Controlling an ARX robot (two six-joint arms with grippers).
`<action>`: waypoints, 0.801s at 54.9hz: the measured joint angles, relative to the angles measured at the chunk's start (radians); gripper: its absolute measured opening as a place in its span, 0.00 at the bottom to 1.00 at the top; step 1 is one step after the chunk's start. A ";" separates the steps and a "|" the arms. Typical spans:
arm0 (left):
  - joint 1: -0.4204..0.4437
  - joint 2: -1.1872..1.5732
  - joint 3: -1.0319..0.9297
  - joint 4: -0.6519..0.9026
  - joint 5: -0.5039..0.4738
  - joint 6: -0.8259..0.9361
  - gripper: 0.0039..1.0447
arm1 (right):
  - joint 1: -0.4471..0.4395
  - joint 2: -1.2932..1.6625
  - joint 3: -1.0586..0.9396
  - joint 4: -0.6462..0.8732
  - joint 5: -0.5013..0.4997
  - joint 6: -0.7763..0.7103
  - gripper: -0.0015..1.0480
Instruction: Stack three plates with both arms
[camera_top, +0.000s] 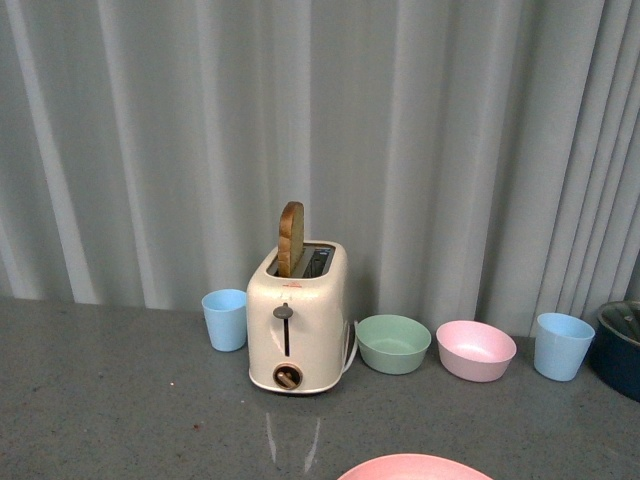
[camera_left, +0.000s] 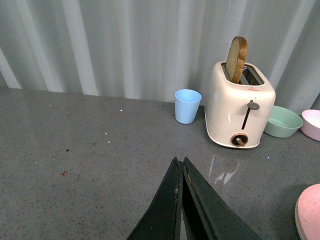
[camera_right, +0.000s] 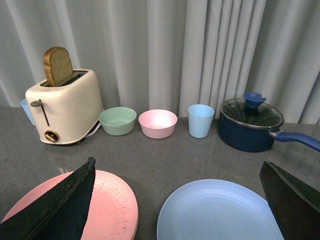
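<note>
While both lie flat, pink plate (camera_right: 112, 205) sits beside blue plate (camera_right: 220, 212).

Soft even light, sharp, faint countertop glare.

worktop (camera_top: 120, 400): dark grey, finely speckled. curtain (camera_top: 450, 120): pale grey, vertical folds. toaster (camera_top: 298, 320): cream, with grey lever and brown dial. toast (camera_top: 291, 238): brown. left cup (camera_top: 225, 319) and right cup (camera_top: 562, 345) in the front view: light blue. green bowl (camera_top: 393, 343): mint. pink bowl (camera_top: 476, 350): pale. pink plate (camera_right: 115, 205) and light blue plate (camera_right: 217, 210): plain, matte. pot (camera_right: 250, 127): navy, blue knob. left pincer (camera_left: 179, 162) and right pincer (camera_right: 177, 162): black.
</note>
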 joint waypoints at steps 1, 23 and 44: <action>0.000 -0.012 -0.005 -0.008 0.000 0.000 0.03 | 0.000 0.000 0.000 0.000 0.000 0.000 0.93; 0.000 -0.214 -0.070 -0.122 0.000 0.000 0.03 | 0.000 0.000 0.000 0.000 0.000 0.000 0.93; 0.000 -0.447 -0.071 -0.337 0.000 0.000 0.03 | 0.000 0.000 0.000 0.000 0.000 0.000 0.93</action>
